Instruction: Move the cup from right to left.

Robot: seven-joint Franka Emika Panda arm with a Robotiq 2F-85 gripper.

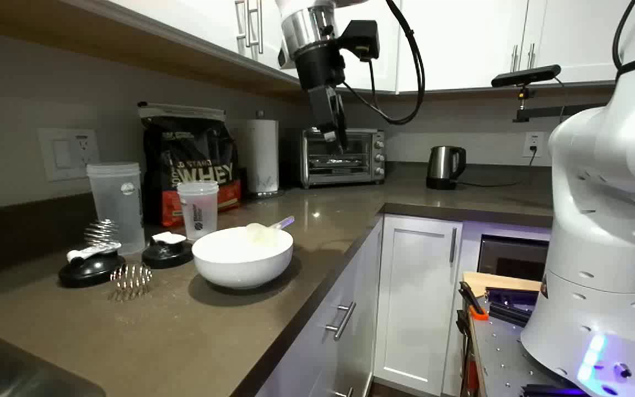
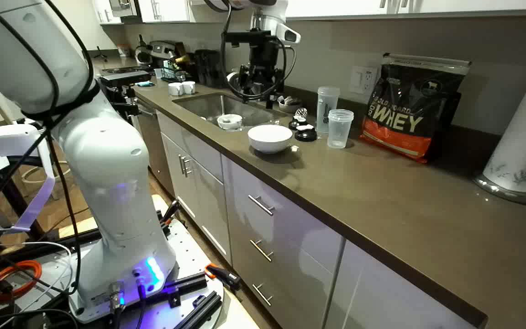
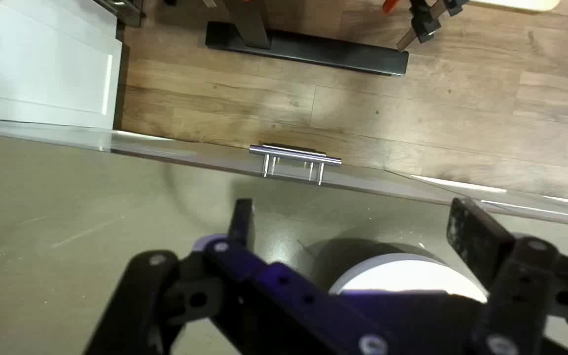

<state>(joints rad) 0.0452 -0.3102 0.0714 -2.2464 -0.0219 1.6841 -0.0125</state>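
Your cup (image 2: 339, 130) upright beside a whey bag (image 2: 411, 109), your gripper (image 3: 355, 222) spread wide

The boldest lettering is on the black-and-orange whey bag: you can read WHEY in both exterior views, and GOLD starts a smaller line above it in an exterior view. Your cup, a small translucent tumbler on the counter (image 2: 409, 201), bears dark print (image 1: 198, 220) too small to read. Near it stands a taller clear container (image 1: 113, 204) with a round white mark (image 1: 128, 189). Toward the counter's edge, close to the cup, sits a white bowl (image 1: 240, 264) with a pale mound (image 1: 259, 235) and a handle (image 1: 283, 223) at its rim. Two black lids (image 1: 167, 255) and two wire coils (image 1: 131, 282) are nearby. Farther along are a paper towel roll (image 1: 265, 154), a toaster oven (image 1: 317, 179) and a kettle (image 1: 442, 165). Your gripper hangs above the counter; in the wrist view its fingers (image 3: 479, 234) stand far apart, part of the bowl showing between them.
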